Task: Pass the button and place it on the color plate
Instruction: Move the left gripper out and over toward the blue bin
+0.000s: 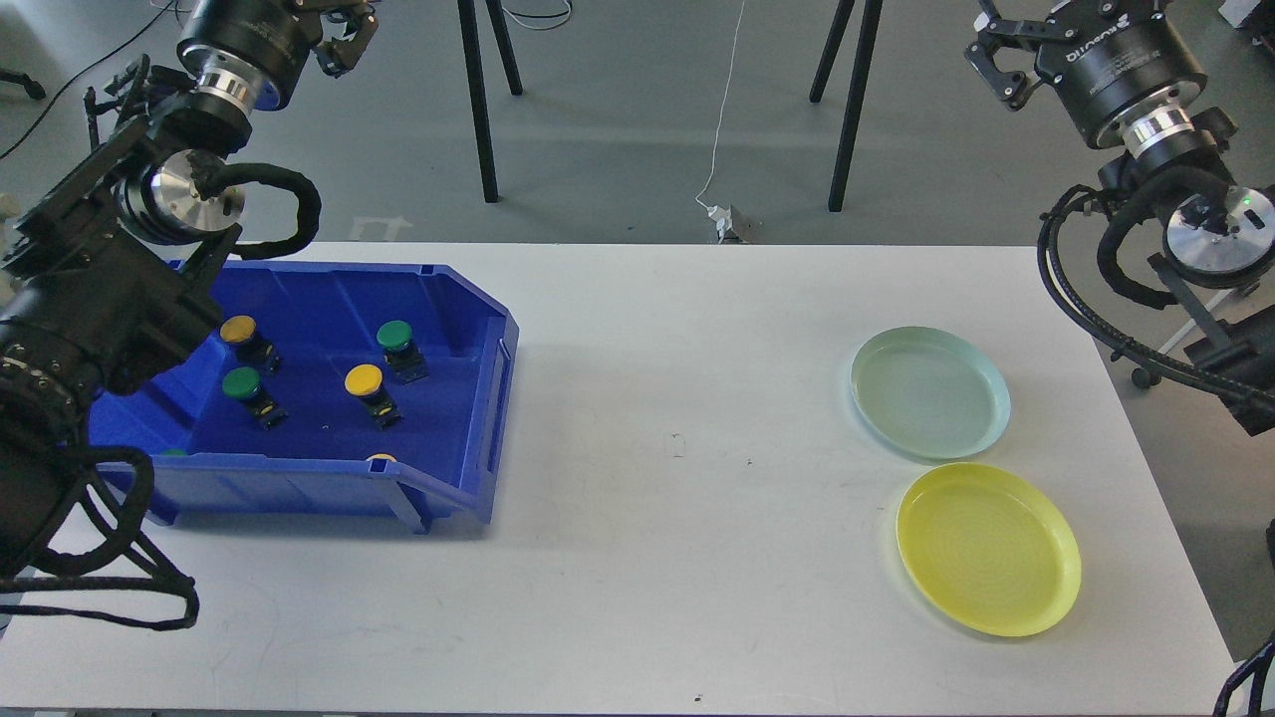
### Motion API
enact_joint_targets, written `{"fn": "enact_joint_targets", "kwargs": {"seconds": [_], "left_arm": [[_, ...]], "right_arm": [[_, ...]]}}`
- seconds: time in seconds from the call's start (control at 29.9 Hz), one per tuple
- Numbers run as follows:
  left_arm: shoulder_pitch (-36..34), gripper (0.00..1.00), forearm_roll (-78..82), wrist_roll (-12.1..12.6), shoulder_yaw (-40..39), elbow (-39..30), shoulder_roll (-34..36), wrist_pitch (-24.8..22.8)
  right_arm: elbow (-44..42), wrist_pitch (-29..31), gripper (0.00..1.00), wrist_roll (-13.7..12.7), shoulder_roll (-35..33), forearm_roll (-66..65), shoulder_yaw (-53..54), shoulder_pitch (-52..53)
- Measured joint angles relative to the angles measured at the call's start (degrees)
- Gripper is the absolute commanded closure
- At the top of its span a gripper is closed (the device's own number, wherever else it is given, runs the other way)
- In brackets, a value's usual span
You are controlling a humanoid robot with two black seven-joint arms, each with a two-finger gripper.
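The white surface (647, 448) carries a blue bin (478, 398) at its left edge, corralling the buttons (365, 380); green plate (981, 398) and yellow plate (1046, 558) wait right. Left end effector (344, 40) and right end effector (996, 65): open.

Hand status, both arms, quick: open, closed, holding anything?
Left hand: raised above the blue bin, holding nothing, open.
Right hand: raised, holding nothing, open.
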Motion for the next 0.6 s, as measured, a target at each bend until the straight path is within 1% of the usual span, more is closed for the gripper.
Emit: {"fn": "enact_joint_targets", "kwargs": {"seconds": [0.23,0.33,0.37,0.47,0.54,0.6], "left_arm": [[-0.3,0.0,-0.2,0.2,0.4,-0.7,-0.2,0.0],[-0.3,0.0,0.2,0.8,1.1,-3.5,1.2,0.5],[-0.3,0.0,0.5,0.8,1.9,-5.5,2.7,0.8],[-0.4,0.0,2.3,0.8,6.6,-13.1,10.2,2.5],[-0.8,0.0,5.1,0.7,10.1,-18.5,15.0,3.9],[-0.9,0.0,9.1,0.7,11.9,-22.4,18.5,4.7]], "right_arm": [[0.1,0.2,0.0,0.1,0.1,0.0,0.5,-0.8],[0.3,0.2,0.0,0.1,0.1,0.0,1.1,-0.8],[0.3,0.2,0.0,0.1,0.1,0.0,1.2,-0.8],[0.4,0.2,0.0,0.1,-0.3,0.0,1.4,-0.8],[0.5,0.3,0.0,0.1,-0.5,0.0,1.4,-0.8],[0.5,0.3,0.0,0.1,-0.6,0.0,1.4,-0.9]]}}
